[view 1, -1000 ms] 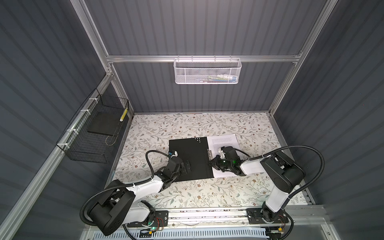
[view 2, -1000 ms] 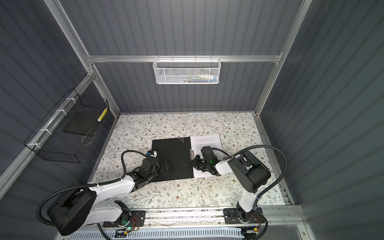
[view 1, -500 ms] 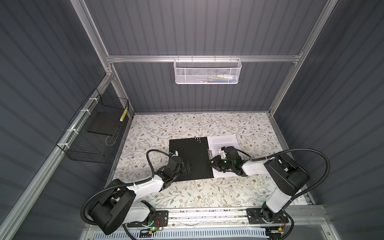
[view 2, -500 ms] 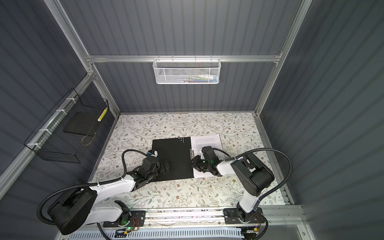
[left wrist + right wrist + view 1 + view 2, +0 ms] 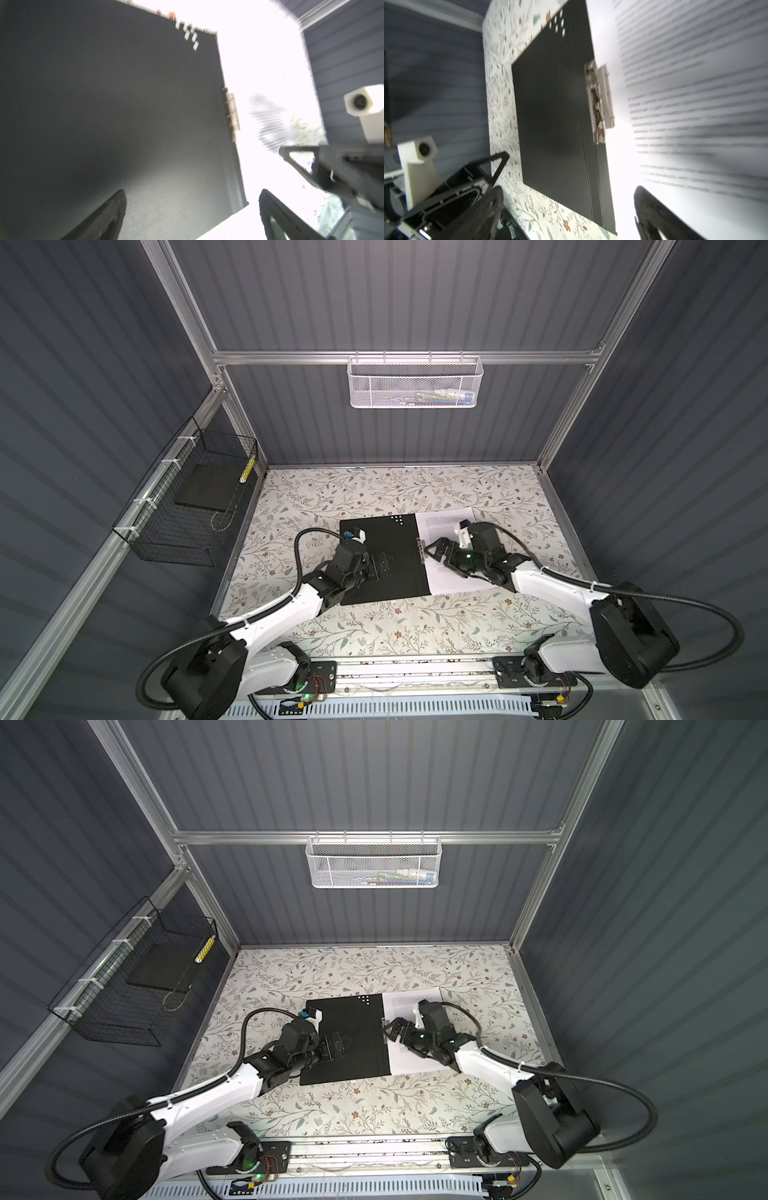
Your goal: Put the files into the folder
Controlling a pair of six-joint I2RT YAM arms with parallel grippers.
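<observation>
On the left wall we see a black wire basket (image 5: 166, 547) w/ a dark slab (image 5: 205, 489) lying in it. Next comes the left gripper (image 5: 386, 568), low over the folder (image 5: 390, 539). The folder lies open on the floral table (image 5: 374, 489), black inside up, w/ small white dots at its far corner. In the left wrist view the gripper's fingers (image 5: 112, 212) stand wide apart w/ nothing btwn them; they don't touch the black surface. A metal clip (image 5: 420, 551) sits at the folder's spine, and up on the back wall hangs a white mesh basket (image 5: 415, 383). Just right of the spine lie the files (image 5: 442, 522), white sheets w/ dense text, lying flat, left edge at the clip. Whether the clip presses on them we can't tell. The right gripper (image 5: 432, 549) is over the files, tips just beside the clip, jaws spread & holding nothing. The right wrist view shows the same.
</observation>
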